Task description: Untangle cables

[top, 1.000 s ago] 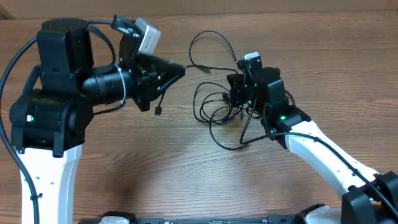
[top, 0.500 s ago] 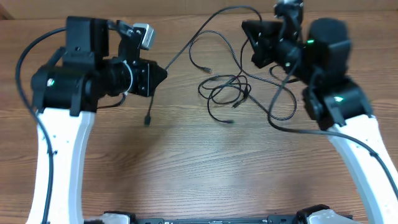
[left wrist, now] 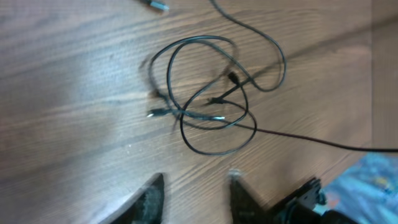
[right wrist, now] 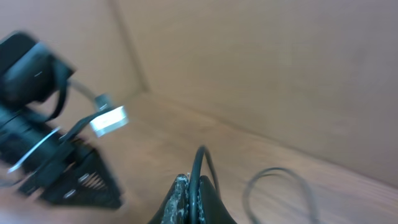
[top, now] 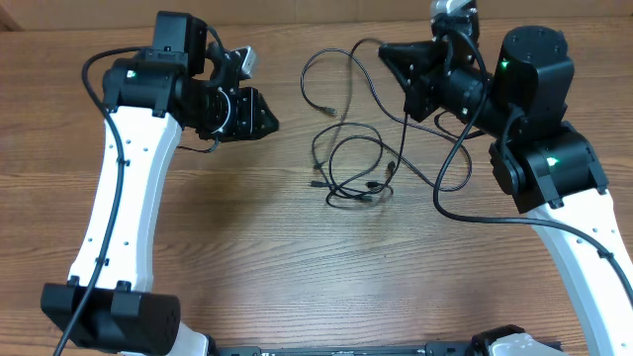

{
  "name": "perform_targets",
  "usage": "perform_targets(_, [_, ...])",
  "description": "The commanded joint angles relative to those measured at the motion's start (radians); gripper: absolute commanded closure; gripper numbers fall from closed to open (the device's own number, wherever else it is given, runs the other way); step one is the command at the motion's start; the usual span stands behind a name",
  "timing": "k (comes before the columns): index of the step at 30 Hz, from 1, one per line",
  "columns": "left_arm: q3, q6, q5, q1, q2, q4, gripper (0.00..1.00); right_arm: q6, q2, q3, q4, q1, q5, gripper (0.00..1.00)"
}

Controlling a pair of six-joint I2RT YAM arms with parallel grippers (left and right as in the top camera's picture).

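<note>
The cables [top: 352, 174] lie as a loose black tangle on the wooden table between the arms, with small plug ends showing. The left wrist view shows the same tangle [left wrist: 205, 112] flat on the wood, ahead of my left gripper [left wrist: 196, 186]. That gripper is open, with bare wood between its fingers. In the overhead view the left gripper [top: 269, 121] hangs to the left of the tangle, apart from it. My right gripper [top: 384, 47] is raised at the back right, shut on one thin black cable [right wrist: 200, 163] that runs down to the tangle.
The table [top: 247, 257] is brown wood. A cardboard-coloured wall [right wrist: 280, 68] stands behind it. The left arm's camera and gripper [right wrist: 56, 155] show in the right wrist view, facing the right gripper. Thick black arm wires [top: 465, 198] loop beside the right arm.
My left gripper has opened and let go of its cable strand, and the left arm has moved lower. The right arm has lifted its cable up and toward the back.
</note>
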Motion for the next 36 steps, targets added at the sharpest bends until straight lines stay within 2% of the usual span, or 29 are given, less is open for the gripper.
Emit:
perform_targets(1, [0.008, -0.005, -0.006, 0.005, 0.038, -0.014, 0.53, -0.017, -0.054, 0.037, 0.012, -0.003, 0.267, 0.96])
perform_targets(6, [0.008, -0.005, -0.006, 0.005, 0.07, -0.028, 0.31, -0.045, -0.089, 0.074, 0.013, -0.003, 0.594, 0.96])
perform_targets(7, [0.008, -0.005, -0.006, 0.005, 0.075, -0.029, 0.23, -0.061, -0.093, 0.086, 0.013, -0.005, 0.645, 0.96])
perform_targets(8, [0.008, -0.005, -0.006, 0.005, 0.08, -0.029, 0.09, -0.084, -0.097, 0.098, 0.014, -0.01, 0.689, 0.96])
perform_targets(9, [0.008, -0.005, -0.006, 0.005, 0.085, -0.029, 0.0, -0.111, -0.097, 0.111, 0.021, -0.019, 0.735, 0.96])
perform_targets(14, [0.008, -0.005, -0.006, 0.004, 0.105, -0.028, 0.01, -0.174, -0.098, 0.127, 0.085, -0.136, 0.954, 0.96])
perform_targets(17, [0.008, -0.004, -0.018, 0.004, 0.106, -0.028, 0.0, -0.173, -0.098, 0.127, 0.109, -0.265, 0.975, 0.96])
perform_targets(24, [0.008, -0.004, -0.018, 0.005, 0.106, -0.028, 0.0, -0.173, -0.087, 0.127, 0.166, -0.566, 0.921, 0.96])
perform_targets(28, [0.008, -0.004, -0.018, 0.005, 0.106, -0.028, 0.0, -0.173, -0.064, 0.127, 0.207, -0.726, 0.788, 0.96])
perform_targets(31, [0.008, -0.004, -0.018, 0.005, 0.106, -0.028, 0.0, -0.173, -0.042, 0.127, 0.248, -0.805, 0.677, 0.96])
perform_targets(36, [0.008, -0.004, -0.018, 0.005, 0.106, -0.028, 0.01, -0.192, 0.056, 0.126, 0.243, -0.883, 0.663, 0.96])
